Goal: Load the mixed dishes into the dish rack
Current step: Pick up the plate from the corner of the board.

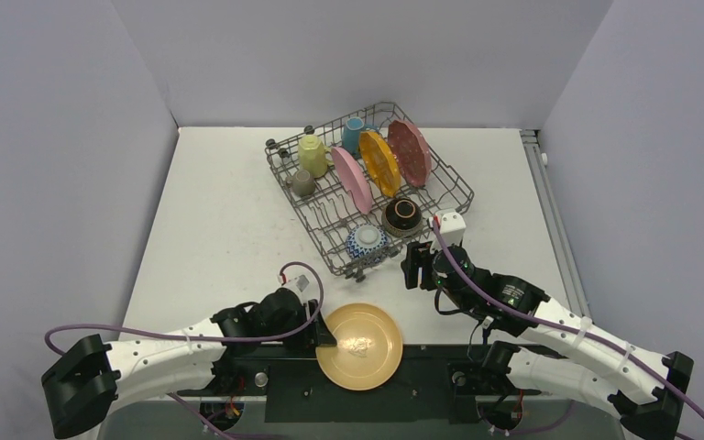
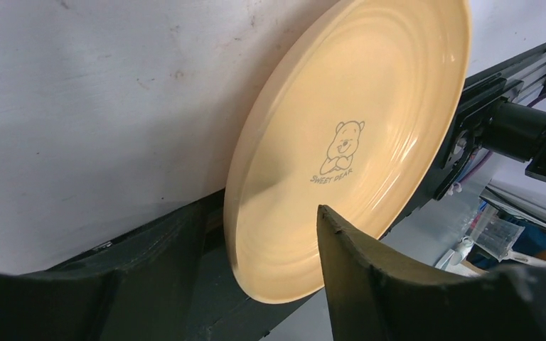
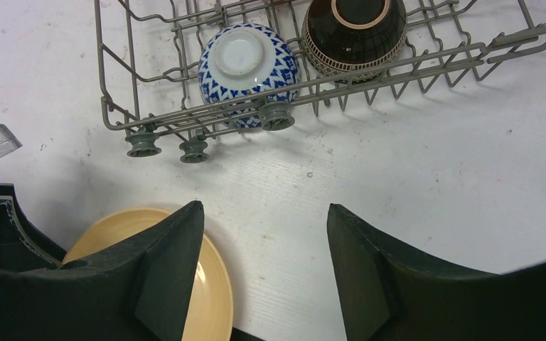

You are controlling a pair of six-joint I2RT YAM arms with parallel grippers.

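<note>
While the left gripper (image 2: 259,213) stands at the left rim of the round tan plate with a small bear drawing (image 2: 341,142), its two dark fingers (image 2: 370,284) are on either side of that rim. I cannot tell whether they press on it or only stand around it. The tan plate lies at the near edge of the white table (image 1: 220,211), between the two arm bases, and part of it reaches over the black base rail.

The right gripper (image 3: 264,209) is released, with its fingers well apart and nothing between them. It hangs above bare table, near the front corner of the large grey wire dish rack (image 3: 114,114).

In this near end of the rack the blue-white patterned bowl (image 3: 245,60) and the dark-brown bowl (image 3: 355,28) sit upside down, side by side. Farther back, the pink plate (image 1: 353,179), the orange plate (image 1: 380,163) and the red patterned plate (image 1: 410,151) stand on edge between the tines. To their left are the pale-yellow mug (image 1: 312,154) and the small olive mug (image 1: 303,182). The light-blue mug (image 1: 355,136) is at the far end.
</note>
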